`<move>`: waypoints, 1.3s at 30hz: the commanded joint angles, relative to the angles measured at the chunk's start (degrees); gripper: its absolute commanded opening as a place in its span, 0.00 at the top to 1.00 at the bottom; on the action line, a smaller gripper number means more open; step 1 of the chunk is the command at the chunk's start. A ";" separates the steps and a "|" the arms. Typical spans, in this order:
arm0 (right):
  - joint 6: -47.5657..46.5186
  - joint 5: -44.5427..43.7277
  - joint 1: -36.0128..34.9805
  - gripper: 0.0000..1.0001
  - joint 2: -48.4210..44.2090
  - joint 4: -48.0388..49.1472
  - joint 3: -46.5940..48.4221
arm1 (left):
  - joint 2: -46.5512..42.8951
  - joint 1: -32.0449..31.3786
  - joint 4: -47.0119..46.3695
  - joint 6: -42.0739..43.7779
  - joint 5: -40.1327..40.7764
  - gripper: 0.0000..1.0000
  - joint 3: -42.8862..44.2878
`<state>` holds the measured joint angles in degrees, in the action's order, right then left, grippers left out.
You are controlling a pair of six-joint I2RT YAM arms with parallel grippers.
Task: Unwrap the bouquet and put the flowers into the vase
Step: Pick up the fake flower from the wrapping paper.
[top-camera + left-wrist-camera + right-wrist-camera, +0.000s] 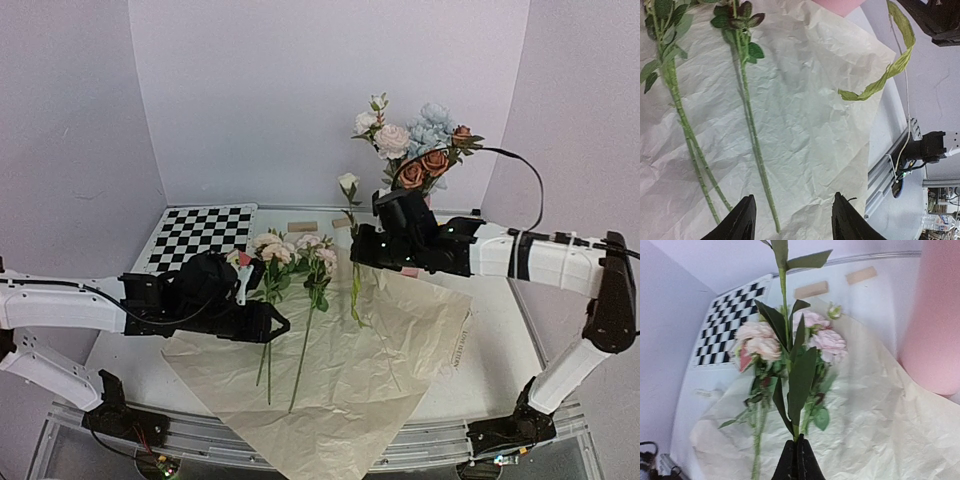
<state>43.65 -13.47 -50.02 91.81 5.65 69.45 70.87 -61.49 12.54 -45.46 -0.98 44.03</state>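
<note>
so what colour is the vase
The vase is plain pink; it shows best in the right wrist view.

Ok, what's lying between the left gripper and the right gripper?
In the top view, pink flowers lie on the opened kraft paper between the left gripper and the right gripper, shut on a white-bud stem.

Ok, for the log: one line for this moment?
right end effector shut on stem | left end effector open over paper | vase part-filled

My right gripper [798, 460] pinches a leafy green flower stem [785, 300] that rises upright. Behind it, pink blooms [760, 342] lie on crinkled paper [880, 430]. The pink vase [940, 325] stands at right, and a checkerboard [730, 320] at far left.
</note>
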 commanded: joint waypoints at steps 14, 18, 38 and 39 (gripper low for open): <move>-16.00 22.04 -0.11 0.99 -16.09 18.11 -4.46 | -5.56 -2.50 -12.28 2.96 -1.18 0.45 1.20; -20.62 20.39 -0.10 1.00 -17.72 20.05 -2.41 | -6.27 -2.49 -12.28 2.98 -1.36 0.45 0.39; -27.65 16.00 7.92 1.00 -8.63 19.89 24.86 | -9.80 -2.49 -12.30 2.73 -1.28 0.43 -0.56; -27.09 16.60 8.53 1.00 -7.69 20.13 26.26 | -9.64 -2.49 -12.28 2.71 -1.31 0.43 -0.45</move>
<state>16.47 0.72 -42.92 80.95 22.34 89.99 62.08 -63.72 2.36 -43.42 -1.86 42.59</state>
